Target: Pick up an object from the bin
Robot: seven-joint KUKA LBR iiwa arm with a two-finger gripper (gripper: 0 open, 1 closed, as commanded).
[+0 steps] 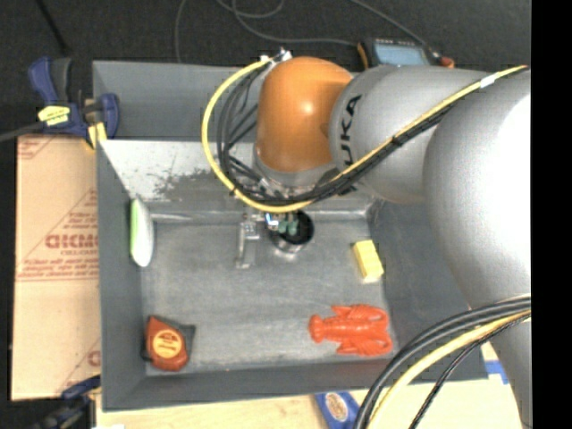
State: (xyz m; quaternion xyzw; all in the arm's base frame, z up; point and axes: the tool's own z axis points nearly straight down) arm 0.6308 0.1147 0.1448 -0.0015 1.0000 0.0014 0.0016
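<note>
My gripper [264, 245] hangs below the arm's wrist over the middle of the bin's far half. Its two metal fingers [244, 244] point down and stand apart, with a small round metal cup, dark inside, at their tips. A small yellow block [366, 260] lies to its right, near the right wall. A red toy lobster [352, 330] lies on the floor at the front right. At the left wall rests a slim pale green and white thing [140, 232], lying lengthwise along the wall.
An orange round tape measure [167, 343] sits in the front left corner. The arm and its orange cover hide the far right part of the bin. Bare floor stretches between the gripper and the front wall.
</note>
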